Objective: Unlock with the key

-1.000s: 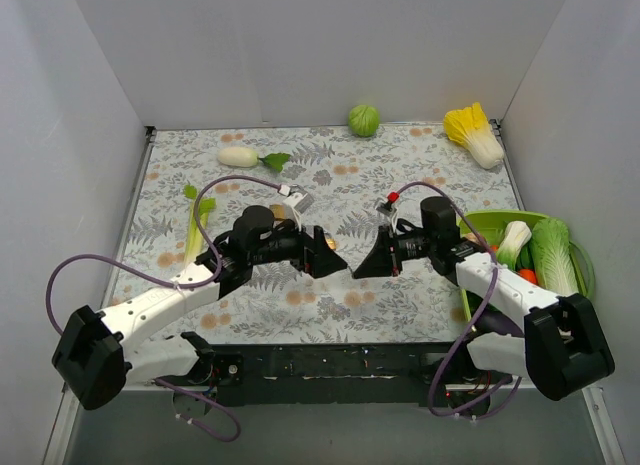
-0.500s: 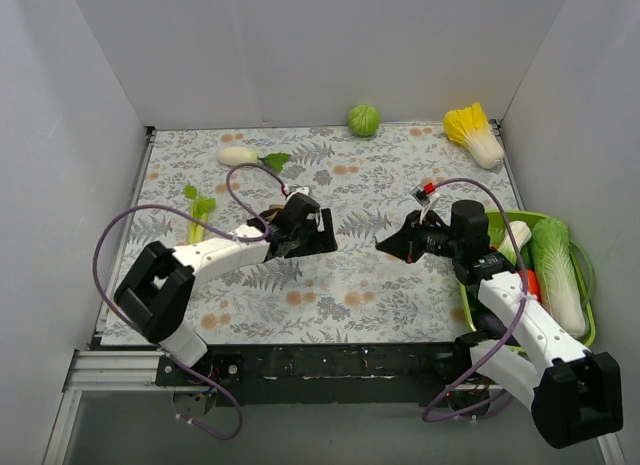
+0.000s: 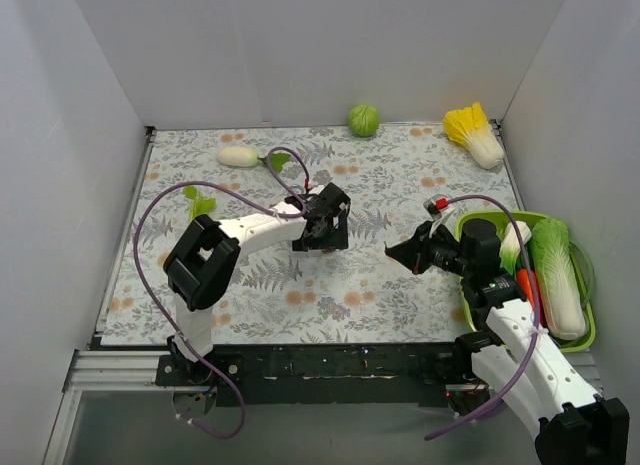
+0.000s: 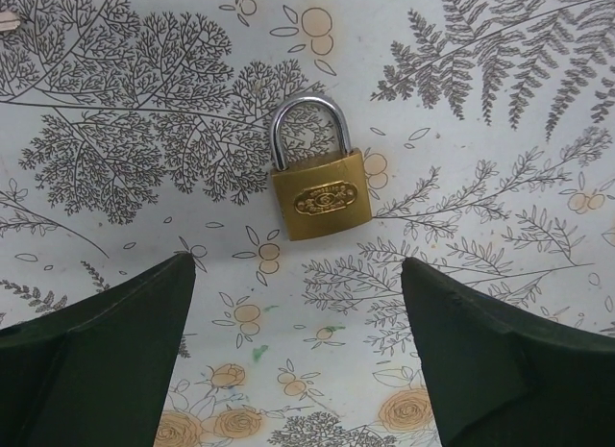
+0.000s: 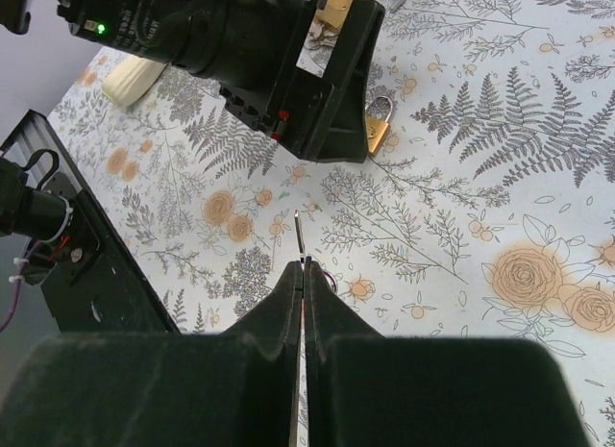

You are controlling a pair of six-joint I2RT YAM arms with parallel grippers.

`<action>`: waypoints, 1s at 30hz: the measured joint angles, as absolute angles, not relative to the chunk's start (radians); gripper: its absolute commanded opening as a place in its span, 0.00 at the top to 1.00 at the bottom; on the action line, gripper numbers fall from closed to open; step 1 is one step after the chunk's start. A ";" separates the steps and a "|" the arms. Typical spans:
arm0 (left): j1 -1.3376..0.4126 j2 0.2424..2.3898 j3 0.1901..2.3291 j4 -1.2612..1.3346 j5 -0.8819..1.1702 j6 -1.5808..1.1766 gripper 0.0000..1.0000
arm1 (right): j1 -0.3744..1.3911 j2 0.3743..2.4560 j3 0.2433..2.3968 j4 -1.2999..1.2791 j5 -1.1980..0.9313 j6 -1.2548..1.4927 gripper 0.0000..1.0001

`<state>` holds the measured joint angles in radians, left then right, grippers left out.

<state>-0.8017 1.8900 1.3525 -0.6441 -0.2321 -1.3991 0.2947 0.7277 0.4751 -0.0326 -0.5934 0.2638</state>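
A brass padlock with a steel shackle lies flat on the floral cloth, shackle pointing away in the left wrist view. My left gripper hovers just above it, open, and the lock sits beyond the fingertips with nothing between them. From the right wrist view the padlock peeks out beside the left gripper's black fingers. My right gripper is shut on the key, whose thin blade sticks out forward toward the lock. In the top view the left gripper and right gripper face each other, a short gap apart.
A green cabbage and a yellow napa cabbage lie at the back. A white radish and a celery stalk are on the left. A green basket of vegetables stands at the right edge.
The left gripper has come down low, and now points down over the padlock. The right gripper has drawn back to the right with the key.
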 measured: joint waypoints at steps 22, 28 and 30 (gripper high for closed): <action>-0.778 2.074 1.544 -0.763 -0.210 -1.351 0.33 | 0.295 0.706 0.428 -0.036 -0.598 0.262 0.99; -0.778 2.074 1.544 -0.784 -0.223 -1.354 0.35 | 0.295 0.706 0.427 -0.027 -0.598 0.262 0.99; -0.778 2.077 1.544 -0.785 -0.225 -1.353 0.36 | 0.296 0.704 0.427 -0.027 -0.598 0.262 0.99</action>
<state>-0.7776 2.0766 1.5436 -0.7849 -0.2249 -1.3533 0.2958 0.7040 0.4271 -0.0269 -0.5980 0.2623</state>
